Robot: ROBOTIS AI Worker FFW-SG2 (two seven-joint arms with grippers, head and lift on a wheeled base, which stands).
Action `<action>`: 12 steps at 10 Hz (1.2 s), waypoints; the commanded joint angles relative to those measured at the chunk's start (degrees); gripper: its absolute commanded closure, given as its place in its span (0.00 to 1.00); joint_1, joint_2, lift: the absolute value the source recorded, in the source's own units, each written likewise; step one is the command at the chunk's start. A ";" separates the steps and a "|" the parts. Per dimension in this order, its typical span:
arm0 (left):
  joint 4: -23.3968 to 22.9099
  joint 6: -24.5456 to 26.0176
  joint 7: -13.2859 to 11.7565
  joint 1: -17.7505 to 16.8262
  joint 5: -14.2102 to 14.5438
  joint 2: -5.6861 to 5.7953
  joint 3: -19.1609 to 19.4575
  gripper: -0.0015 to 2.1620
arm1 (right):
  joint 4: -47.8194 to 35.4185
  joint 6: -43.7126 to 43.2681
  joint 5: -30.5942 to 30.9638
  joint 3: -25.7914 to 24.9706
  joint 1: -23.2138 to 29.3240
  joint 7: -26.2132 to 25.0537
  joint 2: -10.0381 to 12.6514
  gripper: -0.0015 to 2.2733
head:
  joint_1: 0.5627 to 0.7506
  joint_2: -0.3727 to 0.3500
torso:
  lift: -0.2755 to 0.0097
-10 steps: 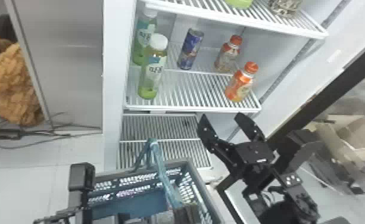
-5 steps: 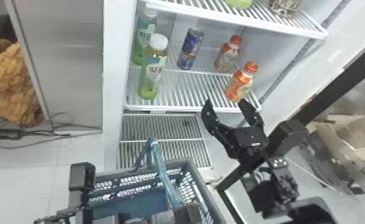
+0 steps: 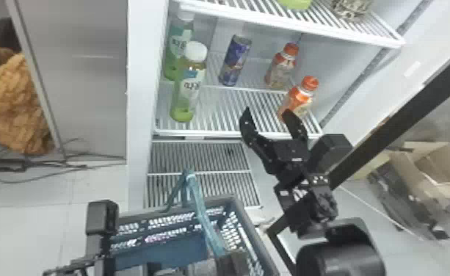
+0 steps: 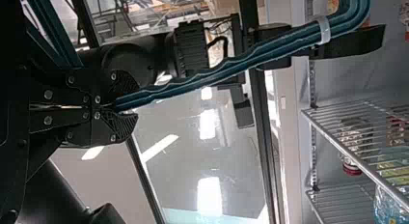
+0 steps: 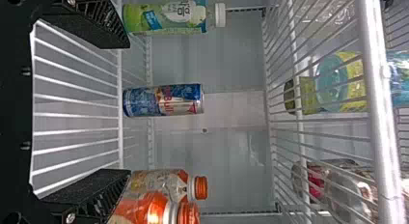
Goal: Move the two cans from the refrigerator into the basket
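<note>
On the refrigerator's wire shelf (image 3: 220, 110): blue can (image 3: 235, 60), upright between green bottles (image 3: 189, 86) and orange-capped bottles (image 3: 299, 99). Below: basket (image 3: 231, 200) with blue-green handle (image 3: 200, 205). Around: tiled floor (image 3: 18, 235), brownish-orange cloth (image 3: 11, 102) at left, cardboard box (image 3: 407, 167) at right. Left claw (image 3: 225, 257): closed on the handle. Right claw (image 3: 268, 112): well spread, empty, at the shelf's front edge. Relative to earlier frames: right claw nearer the shelf; can in unchanged position.

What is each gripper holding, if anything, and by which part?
The left gripper holds the basket by its teal handle; the right gripper, open, holds nothing.
</note>
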 commanded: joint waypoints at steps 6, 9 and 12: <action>0.02 0.28 0.07 -0.31 -0.02 0.09 -0.40 0.55 | 13.14 -4.81 -0.75 3.23 -11.55 -0.44 -0.87 0.04 | 0.70 0.03 | 0.00; 0.02 0.28 0.25 -0.31 0.09 0.09 -0.52 0.55 | 18.76 -7.48 -1.21 5.06 -16.75 -0.44 -1.40 0.04 | 0.70 0.03 | 0.00; 0.02 0.28 0.25 -0.45 0.09 0.09 -0.75 0.55 | 22.70 -8.05 -1.21 5.74 -20.41 -0.44 -1.48 0.04 | 0.70 0.03 | 0.00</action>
